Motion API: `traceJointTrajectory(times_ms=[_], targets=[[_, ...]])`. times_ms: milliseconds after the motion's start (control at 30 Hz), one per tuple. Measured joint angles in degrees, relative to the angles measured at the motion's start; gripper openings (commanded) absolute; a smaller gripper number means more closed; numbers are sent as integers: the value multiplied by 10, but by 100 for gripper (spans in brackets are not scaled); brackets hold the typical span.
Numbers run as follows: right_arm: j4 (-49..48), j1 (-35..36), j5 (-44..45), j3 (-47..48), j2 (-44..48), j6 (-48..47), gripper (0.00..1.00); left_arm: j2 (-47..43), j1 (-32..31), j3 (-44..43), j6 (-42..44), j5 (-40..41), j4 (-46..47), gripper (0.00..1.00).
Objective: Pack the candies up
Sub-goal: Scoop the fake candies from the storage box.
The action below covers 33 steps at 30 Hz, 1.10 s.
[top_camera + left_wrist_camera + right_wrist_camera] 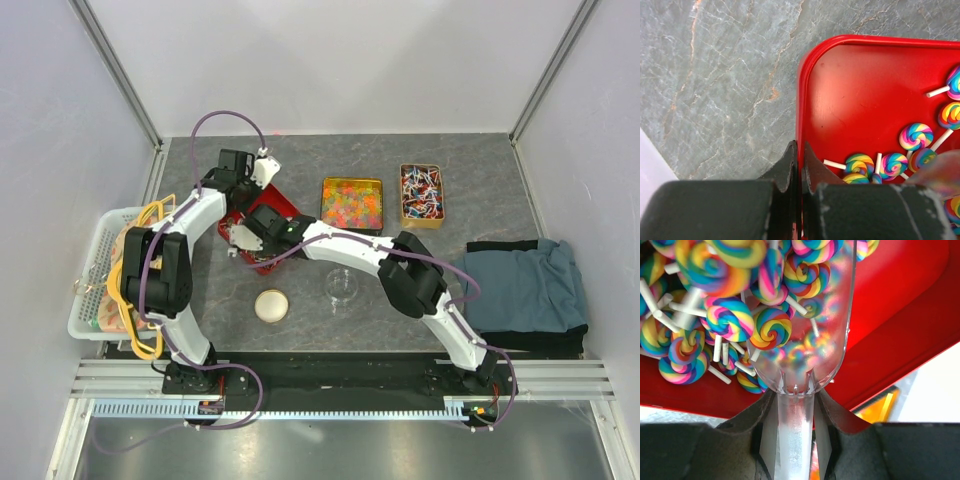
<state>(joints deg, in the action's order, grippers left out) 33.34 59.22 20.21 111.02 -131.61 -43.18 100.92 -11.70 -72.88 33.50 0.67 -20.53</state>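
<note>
The candies (421,195), tiny twist-wrapped sweets, fill a gold tin at the back right, away from both grippers. A red tray (281,204) of rainbow swirl lollipops (730,320) sits at the back left. My left gripper (242,192) is shut on the tray's rim (801,100), one finger inside and one outside; the gripper (800,147) shows in the left wrist view. My right gripper (795,395) is shut on the handle of a clear plastic scoop (805,330). The scoop's bowl lies among the lollipops in the tray (900,315).
A second gold tin (352,202) of orange and yellow sweets stands beside the candy tin. A clear cup (341,286) and a cream round lid (271,305) sit in front. A white basket (95,270) is left, a blue cloth (520,285) right.
</note>
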Motion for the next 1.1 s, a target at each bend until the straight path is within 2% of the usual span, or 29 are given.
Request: traceJointTrajectory(times_ms=[300, 567, 1100], targets=[[3, -58, -131, 0, 15, 83, 0, 30, 13, -16, -26, -29, 6, 2], [10, -88, -204, 0, 27, 119, 0, 35, 13, -20, -54, -43, 24, 2], [39, -95, -226, -30, 82, 124, 0, 54, 35, -35, -87, -61, 39, 2]])
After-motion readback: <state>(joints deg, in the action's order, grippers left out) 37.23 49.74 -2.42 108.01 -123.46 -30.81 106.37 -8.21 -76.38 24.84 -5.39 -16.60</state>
